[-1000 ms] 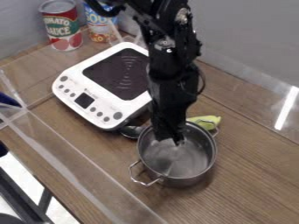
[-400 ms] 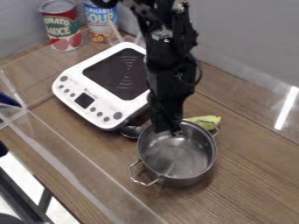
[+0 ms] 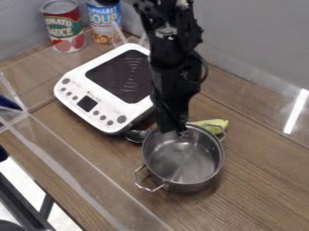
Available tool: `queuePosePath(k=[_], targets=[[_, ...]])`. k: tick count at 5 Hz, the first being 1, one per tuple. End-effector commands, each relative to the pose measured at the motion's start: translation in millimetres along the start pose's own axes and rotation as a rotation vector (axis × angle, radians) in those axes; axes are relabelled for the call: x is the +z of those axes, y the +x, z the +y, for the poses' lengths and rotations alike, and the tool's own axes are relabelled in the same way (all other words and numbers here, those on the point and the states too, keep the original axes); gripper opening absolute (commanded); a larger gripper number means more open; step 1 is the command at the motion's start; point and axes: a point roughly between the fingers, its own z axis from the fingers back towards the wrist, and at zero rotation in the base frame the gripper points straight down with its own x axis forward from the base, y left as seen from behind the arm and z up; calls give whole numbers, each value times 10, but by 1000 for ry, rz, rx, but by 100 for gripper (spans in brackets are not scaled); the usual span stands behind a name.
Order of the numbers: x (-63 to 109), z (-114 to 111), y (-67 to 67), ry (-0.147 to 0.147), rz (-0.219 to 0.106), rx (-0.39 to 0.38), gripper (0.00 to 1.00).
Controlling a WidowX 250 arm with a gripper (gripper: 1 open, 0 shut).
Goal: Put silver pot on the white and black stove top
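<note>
The silver pot (image 3: 185, 162) stands on the wooden table, in front and to the right of the white and black stove top (image 3: 112, 82). It is empty, and one loop handle shows at its near left. My gripper (image 3: 171, 135) points straight down at the pot's far left rim, with its dark fingers against the rim. Whether the fingers are pinching the rim or standing apart is too dark to make out. The stove's black surface is bare.
A spoon with a green handle (image 3: 214, 126) lies just behind the pot, its metal end (image 3: 135, 136) showing at the pot's left. Two cans (image 3: 60, 24) stand at the back left behind the stove. A clear plastic barrier runs along the table's front left edge.
The arm has tilted slightly leftward, and the fingers now sit at the pot's rim rather than deeper inside. The pot has stayed where it was.
</note>
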Motion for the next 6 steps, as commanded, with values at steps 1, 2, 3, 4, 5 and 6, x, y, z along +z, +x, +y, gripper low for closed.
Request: queuePosePath(k=[1, 2, 3, 4, 5, 6], targets=[[51, 116, 60, 26, -35, 0, 100], [-35, 104, 48, 22, -33, -1, 100], [-103, 79, 32, 15, -28, -7, 100], [-120, 65, 22, 8, -22, -11, 100], [-134, 60, 15, 2, -15, -14, 100], [-122, 59, 12, -4, -7, -15, 100]])
